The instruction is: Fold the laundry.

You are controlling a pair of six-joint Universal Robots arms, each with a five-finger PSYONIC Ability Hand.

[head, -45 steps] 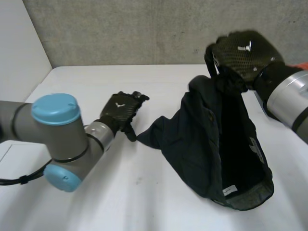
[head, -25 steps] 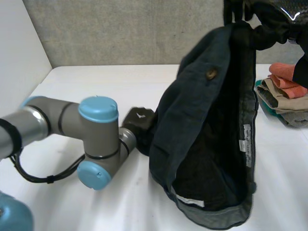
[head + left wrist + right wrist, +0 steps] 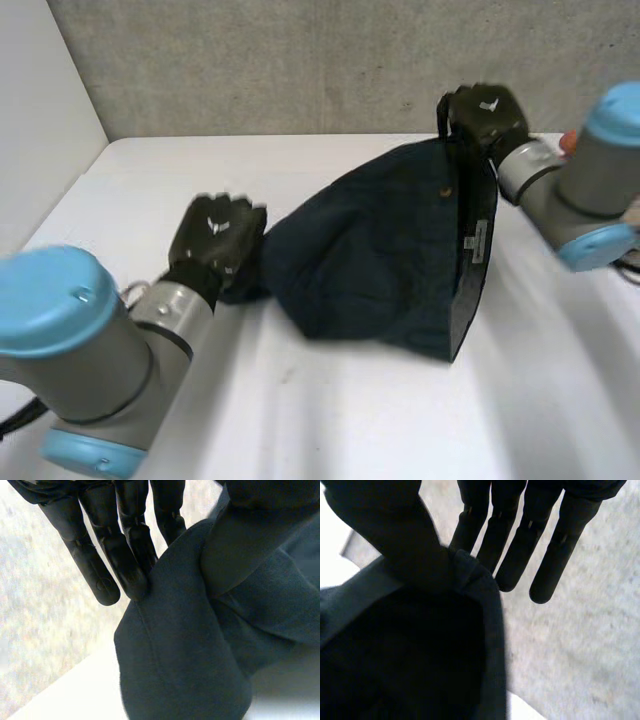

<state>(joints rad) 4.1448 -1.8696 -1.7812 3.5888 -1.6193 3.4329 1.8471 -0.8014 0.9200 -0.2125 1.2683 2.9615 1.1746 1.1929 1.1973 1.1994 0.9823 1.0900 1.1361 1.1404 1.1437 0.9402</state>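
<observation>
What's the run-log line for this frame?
left hand: pinches dark garment at one end | right hand: pinches its opposite corner | state: spread between hands over table | fold: not started

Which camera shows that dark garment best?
The head view: the whole dark garment spans between the left hand and right hand. Each wrist view gives a close-up of the pinched edge.
</observation>
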